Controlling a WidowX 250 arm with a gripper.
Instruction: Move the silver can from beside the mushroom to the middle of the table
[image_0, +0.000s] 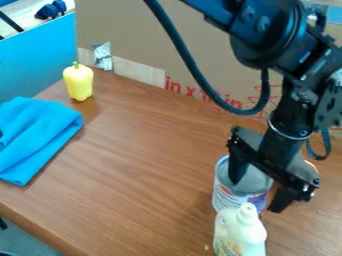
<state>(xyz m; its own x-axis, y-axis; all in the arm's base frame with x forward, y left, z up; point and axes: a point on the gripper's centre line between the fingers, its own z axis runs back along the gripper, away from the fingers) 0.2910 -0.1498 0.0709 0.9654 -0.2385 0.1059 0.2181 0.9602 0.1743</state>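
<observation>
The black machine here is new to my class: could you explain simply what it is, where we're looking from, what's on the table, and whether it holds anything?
It is a robot arm, seen by a fixed camera looking down at a slant. Its gripper, a two-fingered hand, is open at an open-topped can; whether it touches the can is hard to tell. A white bottle stands in front of the can. Further left on the brown table are a yellow pepper and a folded blue cloth. Cardboard stands behind.
</observation>
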